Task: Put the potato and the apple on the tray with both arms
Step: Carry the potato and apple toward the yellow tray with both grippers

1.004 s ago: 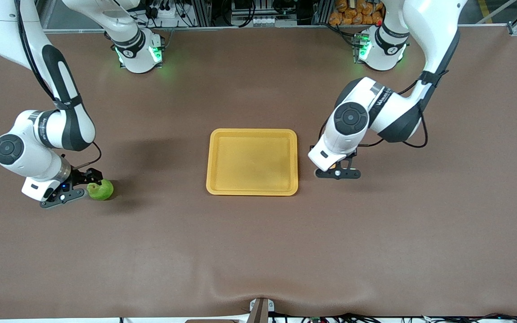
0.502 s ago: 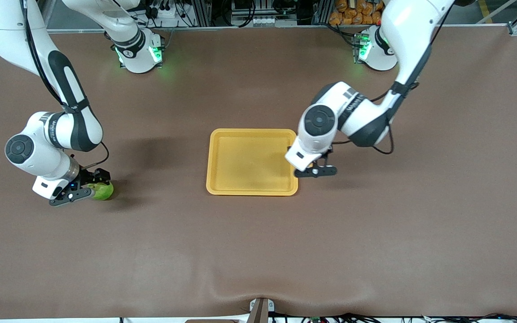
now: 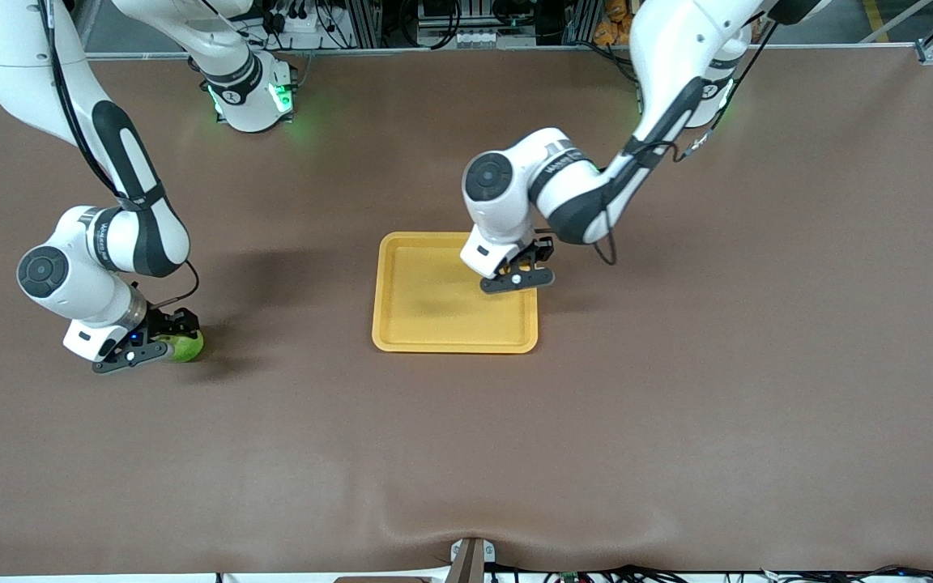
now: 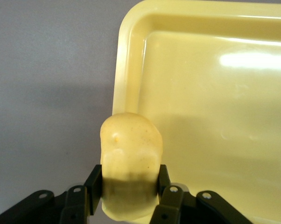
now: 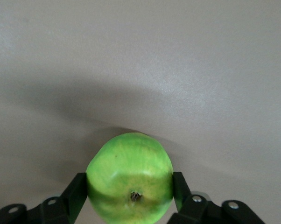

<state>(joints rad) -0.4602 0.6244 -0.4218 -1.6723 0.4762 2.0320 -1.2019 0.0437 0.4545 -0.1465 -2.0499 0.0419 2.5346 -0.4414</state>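
Observation:
The yellow tray (image 3: 434, 312) lies mid-table. My left gripper (image 3: 525, 265) hangs over the tray's edge toward the left arm's end, shut on the potato (image 4: 131, 154), a pale yellow oblong lump pinched between both fingers; the tray (image 4: 215, 116) lies just under it in the left wrist view. The green apple (image 3: 189, 346) rests on the table toward the right arm's end. My right gripper (image 3: 168, 338) is low at the table and closing on the apple (image 5: 129, 170), a finger at each side, with the stem dimple facing the camera.
Brown table cover (image 3: 677, 389) spreads wide around the tray. Both arm bases (image 3: 252, 93) stand along the table's back edge. A small metal clamp (image 3: 470, 559) sits at the front edge.
The left arm carried the potato from beside the tray to over its edge. The right gripper slid onto the apple and began to close on it.

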